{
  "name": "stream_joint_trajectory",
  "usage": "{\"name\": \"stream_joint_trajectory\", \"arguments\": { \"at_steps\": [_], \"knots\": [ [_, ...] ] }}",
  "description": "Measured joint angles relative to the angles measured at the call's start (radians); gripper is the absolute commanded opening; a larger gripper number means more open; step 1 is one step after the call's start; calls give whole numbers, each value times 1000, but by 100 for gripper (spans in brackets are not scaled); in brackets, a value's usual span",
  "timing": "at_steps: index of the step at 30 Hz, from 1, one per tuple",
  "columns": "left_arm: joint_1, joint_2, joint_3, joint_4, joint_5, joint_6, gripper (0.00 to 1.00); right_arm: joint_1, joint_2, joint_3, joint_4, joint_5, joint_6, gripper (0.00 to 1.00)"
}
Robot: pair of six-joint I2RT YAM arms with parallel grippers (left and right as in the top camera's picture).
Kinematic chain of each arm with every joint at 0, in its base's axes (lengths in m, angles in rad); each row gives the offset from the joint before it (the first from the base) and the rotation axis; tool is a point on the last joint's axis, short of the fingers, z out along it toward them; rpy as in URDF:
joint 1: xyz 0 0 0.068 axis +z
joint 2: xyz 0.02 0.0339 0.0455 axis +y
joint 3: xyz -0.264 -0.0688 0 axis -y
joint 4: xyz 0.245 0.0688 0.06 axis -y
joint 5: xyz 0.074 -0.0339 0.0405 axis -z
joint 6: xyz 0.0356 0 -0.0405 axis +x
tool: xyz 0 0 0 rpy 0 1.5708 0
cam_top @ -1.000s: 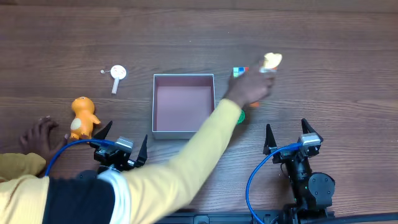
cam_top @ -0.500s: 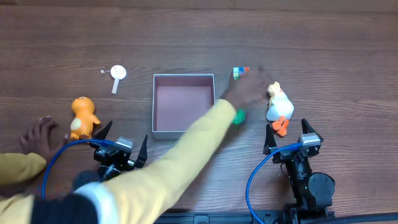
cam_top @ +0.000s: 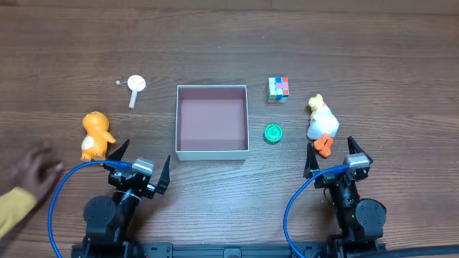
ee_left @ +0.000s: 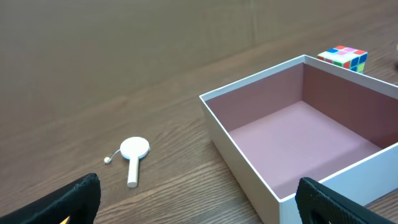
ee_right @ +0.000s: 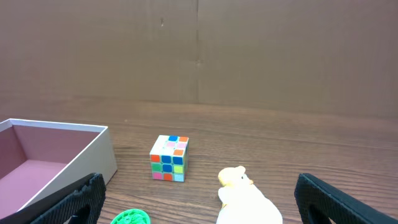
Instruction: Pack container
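Both sets of jaws are standing released, grasping nothing. The container [cam_top: 212,122] is sitting on the bench [cam_top: 373,43] just ahead-right of the left jaws, ahead-left of the right jaws.

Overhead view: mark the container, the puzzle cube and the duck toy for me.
container [cam_top: 212,118], overhead view, on its bare pink floor.
puzzle cube [cam_top: 278,89], overhead view, on its top face.
duck toy [cam_top: 322,125], overhead view, on its white body.

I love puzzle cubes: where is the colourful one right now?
Overhead, the cube sits on the robot's right side, just past the box's far right corner, beyond the green disc, left of the duck.
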Motion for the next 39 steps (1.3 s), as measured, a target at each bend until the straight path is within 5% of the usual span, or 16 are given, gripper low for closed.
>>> {"name": "stream_joint_trajectory", "arguments": {
  "at_steps": [32,39],
  "knots": [
    [0,0,0,0,0,0,100,0,0,0,22,90,-1,100],
    [0,0,0,0,0,0,100,0,46,86,26,70,-117,100]
  ]
}}
